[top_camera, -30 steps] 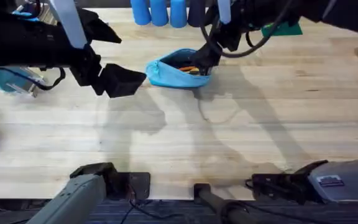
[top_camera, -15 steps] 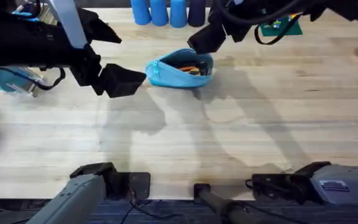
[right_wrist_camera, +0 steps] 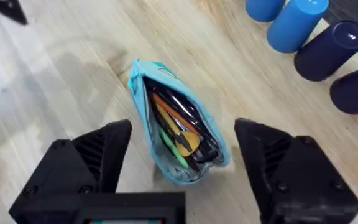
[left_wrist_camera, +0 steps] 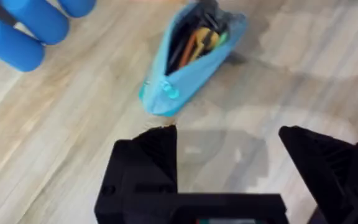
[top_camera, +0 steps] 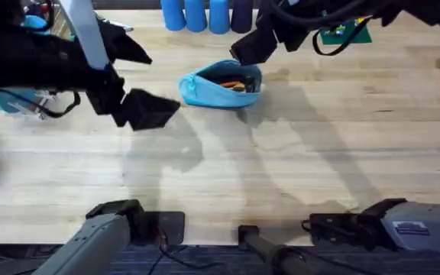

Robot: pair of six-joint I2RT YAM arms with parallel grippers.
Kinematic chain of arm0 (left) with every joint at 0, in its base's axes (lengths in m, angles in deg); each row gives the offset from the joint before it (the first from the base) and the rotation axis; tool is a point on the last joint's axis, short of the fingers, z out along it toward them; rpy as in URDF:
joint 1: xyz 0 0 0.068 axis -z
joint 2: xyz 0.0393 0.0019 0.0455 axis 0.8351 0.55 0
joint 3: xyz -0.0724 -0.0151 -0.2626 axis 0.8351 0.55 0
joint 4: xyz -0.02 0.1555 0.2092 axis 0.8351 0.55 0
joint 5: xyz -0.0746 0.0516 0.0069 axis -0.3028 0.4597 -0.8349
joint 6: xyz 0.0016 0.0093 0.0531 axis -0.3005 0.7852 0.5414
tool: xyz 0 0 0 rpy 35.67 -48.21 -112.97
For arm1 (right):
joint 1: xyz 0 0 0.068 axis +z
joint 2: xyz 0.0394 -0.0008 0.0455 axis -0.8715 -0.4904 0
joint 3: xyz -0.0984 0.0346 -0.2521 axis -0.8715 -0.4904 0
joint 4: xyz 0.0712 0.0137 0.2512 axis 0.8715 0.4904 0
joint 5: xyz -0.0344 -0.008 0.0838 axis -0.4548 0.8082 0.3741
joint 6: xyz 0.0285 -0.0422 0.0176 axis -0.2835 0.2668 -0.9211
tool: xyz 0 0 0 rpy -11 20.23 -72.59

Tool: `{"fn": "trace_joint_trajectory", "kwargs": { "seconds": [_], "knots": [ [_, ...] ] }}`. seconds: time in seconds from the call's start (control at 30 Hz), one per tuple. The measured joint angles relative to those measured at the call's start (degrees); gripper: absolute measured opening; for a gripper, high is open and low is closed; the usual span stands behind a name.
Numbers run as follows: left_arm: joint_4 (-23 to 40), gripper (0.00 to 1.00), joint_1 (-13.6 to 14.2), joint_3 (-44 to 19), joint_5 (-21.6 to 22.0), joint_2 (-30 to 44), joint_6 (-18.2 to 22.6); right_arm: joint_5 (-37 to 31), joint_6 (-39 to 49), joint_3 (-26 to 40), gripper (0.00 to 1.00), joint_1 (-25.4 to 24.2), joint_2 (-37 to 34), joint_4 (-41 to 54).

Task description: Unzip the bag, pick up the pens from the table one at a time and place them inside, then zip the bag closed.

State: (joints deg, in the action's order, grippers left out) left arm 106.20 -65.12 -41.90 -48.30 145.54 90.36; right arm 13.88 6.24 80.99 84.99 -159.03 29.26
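The light-blue bag (top_camera: 218, 85) lies unzipped on the table (top_camera: 281, 160), near the far middle. Orange and black pens (right_wrist_camera: 178, 127) lie inside it, also seen as pens (left_wrist_camera: 194, 42) through the open mouth in the left wrist view. My right gripper (top_camera: 249, 47) hovers open just above the bag's right end, its fingers (right_wrist_camera: 98, 158) spread wide with nothing between them. My left gripper (top_camera: 147, 108) hangs open to the left of the bag (left_wrist_camera: 188, 59), a short way off, and holds nothing.
Several blue cylinders (top_camera: 197, 14) stand in a row at the far edge behind the bag. A green item (top_camera: 346, 33) lies at the far right, and teal and blue objects (top_camera: 10, 99) sit at the far left. The near half of the table is bare wood.
My right gripper lifted off the bag's right end and rose toward the far edge, then held still. The left gripper shifted slightly toward the near side. The bag stayed in place.
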Motion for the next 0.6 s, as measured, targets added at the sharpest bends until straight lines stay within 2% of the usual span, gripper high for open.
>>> {"fn": "trace_joint_trajectory", "kwargs": {
  "seconds": [0.13, 0.2, 0.3, 0.5, 0.6],
  "knots": [
    [2.92, 0.993, -0.6, 0.0, -0.4, 0.0, 4.96, 0.0, -1.55, 0.0, 0.997, 0.0, 0.0, 0.52],
    [3.76, 0.993, -2.22, 0.0, -1.17, 0.0, 6.95, -0.17, -2.73, 0.0, 0.997, 0.0, 0.04, 0.92],
    [6.26, 0.993, -6.5, 0.0, -3.14, 0.0, 11.17, -2.2, -5.49, 0.0, 0.997, 0.16, 0.29, 1.22],
    [10.21, 0.993, -16.92, 0.0, -7.52, 0.0, 21.11, -6.08, -9.84, 0.0, 0.998, 0.93, 2.14, 2.34],
    [10.36, 0.993, -20.07, 0.0, -8.29, 0.0, 23.64, -7.37, -12.55, 0.0, 0.998, 1.88, 3.01, 2.38]
  ]
}}
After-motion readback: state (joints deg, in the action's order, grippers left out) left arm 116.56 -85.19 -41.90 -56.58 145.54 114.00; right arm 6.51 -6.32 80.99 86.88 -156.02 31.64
